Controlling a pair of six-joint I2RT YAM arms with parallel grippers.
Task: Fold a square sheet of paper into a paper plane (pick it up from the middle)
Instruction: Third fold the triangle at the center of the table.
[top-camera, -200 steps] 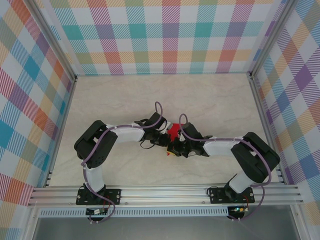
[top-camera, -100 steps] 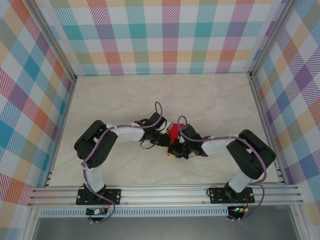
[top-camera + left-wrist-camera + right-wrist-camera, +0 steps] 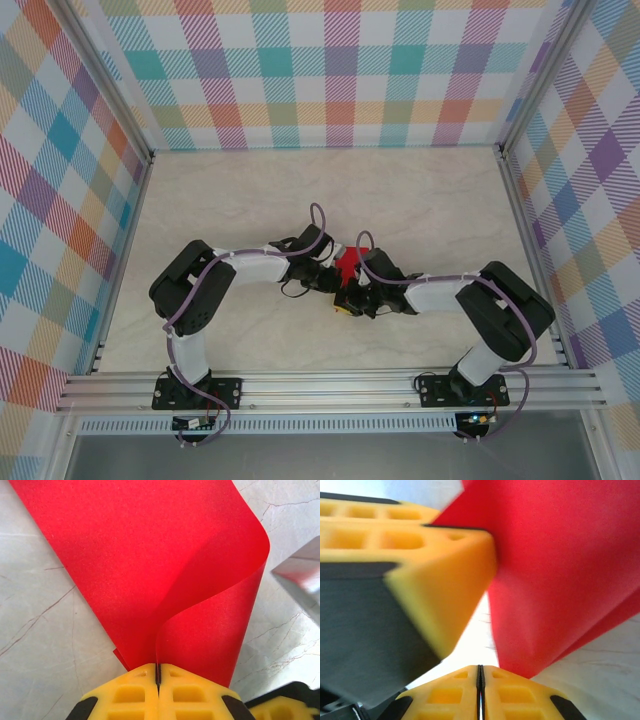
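Nothing legible here — no text, label, brand, number or sign can be read anywhere.

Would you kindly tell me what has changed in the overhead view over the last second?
The right arm's elbow and forearm shifted slightly left, bringing the right gripper a little closer to the left gripper. Nothing was taken hold of or let go. The left gripper stays shut on the square sheet of paper, and the left arm and the paper kept their places.
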